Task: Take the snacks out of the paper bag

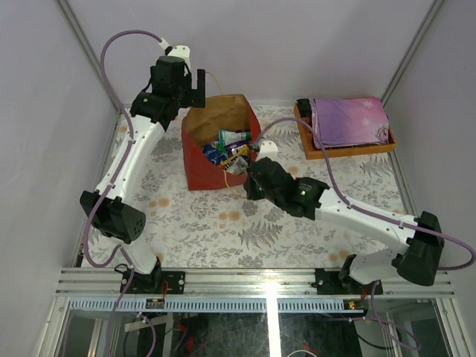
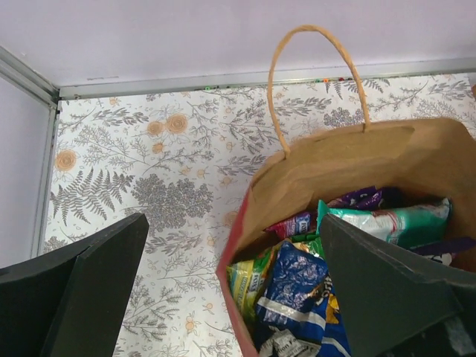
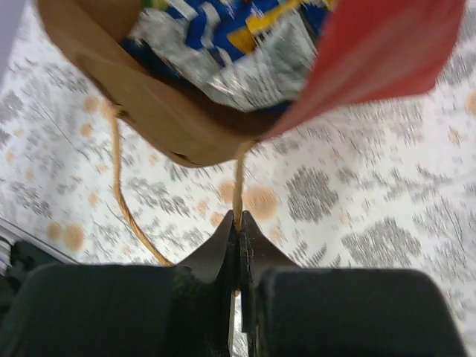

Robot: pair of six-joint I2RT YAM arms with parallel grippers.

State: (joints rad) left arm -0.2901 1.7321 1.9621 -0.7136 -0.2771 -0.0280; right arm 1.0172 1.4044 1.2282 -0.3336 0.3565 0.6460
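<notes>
The red paper bag [image 1: 199,167] stands open at the back middle of the table, its brown inside showing. Snacks [image 1: 232,149] fill it: blue-and-white [image 2: 301,297], green-yellow [image 2: 249,279], teal [image 2: 387,223] and purple [image 2: 364,197] packets. My left gripper [image 1: 195,95] hovers over the bag's far-left rim; in the left wrist view it is open [image 2: 234,297], one finger outside the bag wall [image 2: 335,163] and one over the packets. My right gripper [image 1: 248,181] is at the bag's near-right corner, shut [image 3: 239,223] on the thin loop handle [image 3: 238,186] below the tilted bag [image 3: 372,52].
An orange-brown wooden tray [image 1: 349,151] at the back right holds a folded purple cloth with stars [image 1: 349,120] and a small dark object [image 1: 303,106]. Grey walls and metal posts close in the table on three sides.
</notes>
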